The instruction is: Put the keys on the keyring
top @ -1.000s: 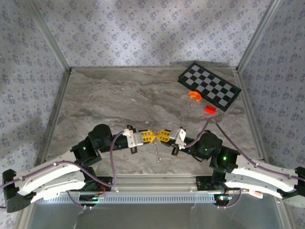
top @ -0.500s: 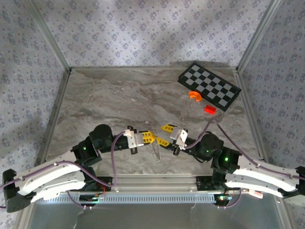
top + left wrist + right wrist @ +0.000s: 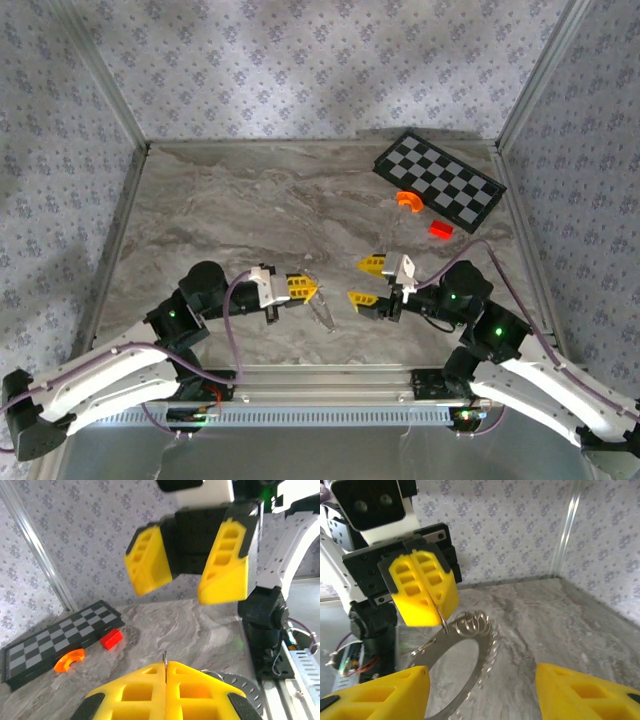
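Top external: my right claw point(image 3: 366, 281) has let go and pulled back toward the right edge, jaws apart. Left claw point(image 3: 304, 288) stays pinched shut on the keyring point(image 3: 323, 312), dangling over the near-middle of the surface point(image 3: 250, 200). Handover looks done; keys too small to tell. Checkerboard point(image 3: 440, 182), orange piece point(image 3: 408, 201), red block point(image 3: 439, 229) far right; patterned walls point(image 3: 300, 70).

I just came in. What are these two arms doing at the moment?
The left tool, shut, pinches the keyring, which hangs from its tips over the table. The right tool faces it with jaws open and nothing between them. I cannot tell whether any key is on the ring. A checkerboard, an orange piece and a red block lie far right.
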Controlling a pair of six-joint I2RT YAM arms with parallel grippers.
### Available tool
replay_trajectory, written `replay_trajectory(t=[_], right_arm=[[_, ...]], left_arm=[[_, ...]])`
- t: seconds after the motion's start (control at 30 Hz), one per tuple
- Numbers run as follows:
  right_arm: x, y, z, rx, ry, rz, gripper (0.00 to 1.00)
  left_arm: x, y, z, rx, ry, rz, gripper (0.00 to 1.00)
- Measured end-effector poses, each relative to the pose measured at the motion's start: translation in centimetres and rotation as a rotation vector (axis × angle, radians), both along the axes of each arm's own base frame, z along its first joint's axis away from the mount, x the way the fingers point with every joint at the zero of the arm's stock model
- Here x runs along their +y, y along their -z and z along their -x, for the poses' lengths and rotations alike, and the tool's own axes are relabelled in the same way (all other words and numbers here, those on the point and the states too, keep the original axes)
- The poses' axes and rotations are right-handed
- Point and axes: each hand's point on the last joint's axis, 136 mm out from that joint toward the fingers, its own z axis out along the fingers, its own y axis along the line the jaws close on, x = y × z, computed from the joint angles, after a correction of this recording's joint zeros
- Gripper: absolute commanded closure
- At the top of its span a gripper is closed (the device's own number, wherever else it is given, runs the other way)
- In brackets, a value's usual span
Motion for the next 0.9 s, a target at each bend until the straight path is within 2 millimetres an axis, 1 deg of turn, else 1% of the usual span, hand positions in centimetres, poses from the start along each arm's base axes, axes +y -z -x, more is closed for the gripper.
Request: replay_trajectory(t=[0.1,0.17,0.27,0.5,0.6,0.67,0.73,0.8,0.9], right_arm=[[0.1,0.1,0.5,0.016,-0.038,-0.012,0.54],[0.3,0.2,0.8,0.024,-0.065,-0.017,0.62],[0.8,0.1,1.4,0.02,-0.113,-0.028,0.7],[1.5,-1.0,2.3,-0.023,-0.188,-0.069,0.79],[2.2,-1.1,2.8,-0.037,-0.22,-0.073,0.8],[2.7,-0.8,3.0,-0.042,-0.239,-0.064,0.8],[3.1,-0.5,3.1,-0.04,-0.251,-0.055,0.78],[3.5,0.0,3.0,-0.033,-0.258,-0.041,0.71],[3.8,0.4,2.9,-0.026,-0.259,-0.029,0.59]], left_arm=[[0.2,-0.8,0.6,-0.002,0.03,0.029,1.0],[0.4,-1.2,0.9,0.0,0.051,0.047,1.0],[0.5,-1.4,1.5,0.007,0.085,0.059,1.0],[0.4,-1.5,2.6,0.029,0.151,0.064,1.0],[0.4,-1.7,3.1,0.031,0.179,0.072,1.0],[0.5,-1.9,3.3,0.033,0.194,0.078,1.0],[0.5,-1.9,3.5,0.032,0.203,0.078,1.0],[0.5,-1.9,3.5,0.033,0.205,0.077,1.0],[0.4,-1.8,3.4,0.034,0.196,0.075,1.0]])
